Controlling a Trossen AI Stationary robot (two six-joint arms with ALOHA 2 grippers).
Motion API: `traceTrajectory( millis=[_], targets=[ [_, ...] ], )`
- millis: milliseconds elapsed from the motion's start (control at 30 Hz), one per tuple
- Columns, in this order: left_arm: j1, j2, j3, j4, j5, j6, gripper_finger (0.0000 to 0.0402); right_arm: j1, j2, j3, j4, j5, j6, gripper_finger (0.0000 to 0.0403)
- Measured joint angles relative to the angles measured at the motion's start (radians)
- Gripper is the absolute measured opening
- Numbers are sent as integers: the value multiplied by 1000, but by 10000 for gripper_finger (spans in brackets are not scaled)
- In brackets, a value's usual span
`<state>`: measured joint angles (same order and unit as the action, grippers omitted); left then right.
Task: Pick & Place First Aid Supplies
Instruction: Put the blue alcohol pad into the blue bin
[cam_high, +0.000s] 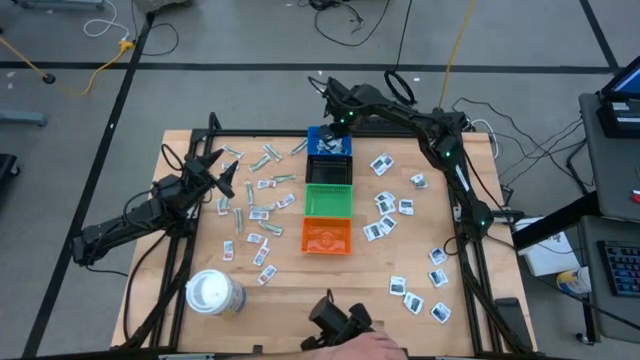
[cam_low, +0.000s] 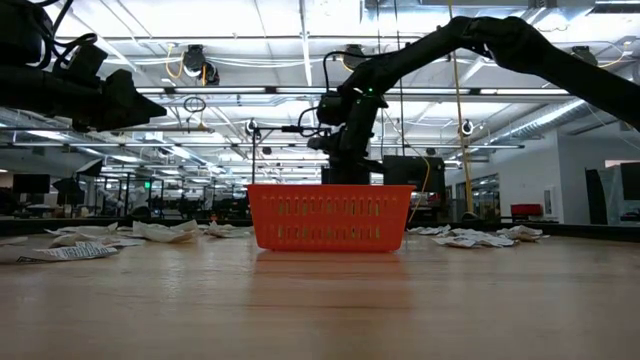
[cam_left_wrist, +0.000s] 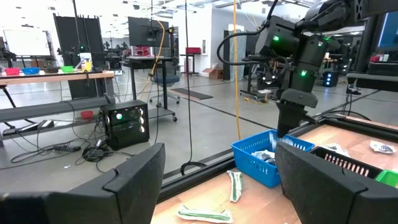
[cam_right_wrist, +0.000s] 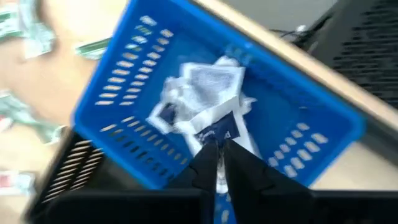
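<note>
Nearest the front edge of the pale wooden tabletop (cam_high: 300, 275) a large white round tub (cam_high: 212, 293) stands at the left, and white square packets with dark-blue print (cam_high: 412, 300) lie loose at the right, so that corner is not yet cleared. Further in, an orange slotted plastic bin (cam_high: 327, 236) and a green plastic bin (cam_high: 328, 200) sit in a row; both look empty from above. To their left small white strips with reddish marks (cam_high: 262, 212) and slim pale green-grey wrappers (cam_high: 263, 158) are scattered, near the left tool (cam_high: 222, 178), which hovers with its fingers spread and empty. More blue-printed squares (cam_high: 385, 213) lie right of the bins. Farthest back, the right tool (cam_right_wrist: 217, 163) hangs over the blue slotted plastic bin (cam_right_wrist: 298, 124), its fingers nearly together and pinching one white packet (cam_right_wrist: 216, 186) above a small heap of blue-printed packets (cam_right_wrist: 199, 93) already inside. Judging by this, sorting is under way, but most supplies remain on the wood.
</note>
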<state>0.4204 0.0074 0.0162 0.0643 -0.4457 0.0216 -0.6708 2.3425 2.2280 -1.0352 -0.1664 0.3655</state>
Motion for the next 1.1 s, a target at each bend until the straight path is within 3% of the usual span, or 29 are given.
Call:
traceTrajectory(
  millis=[333,767,900,1100],
  targets=[
    [0,0,0,0,0,0,306,5,-33,-2,-32,-17,16,134],
    [0,0,0,0,0,0,305,32,-113,-8,-277,-17,113,133],
    [0,0,0,0,0,0,305,64,-198,-111,-237,-18,120,133],
    [0,0,0,0,0,0,306,145,-430,-441,-38,-14,192,134]
  ],
)
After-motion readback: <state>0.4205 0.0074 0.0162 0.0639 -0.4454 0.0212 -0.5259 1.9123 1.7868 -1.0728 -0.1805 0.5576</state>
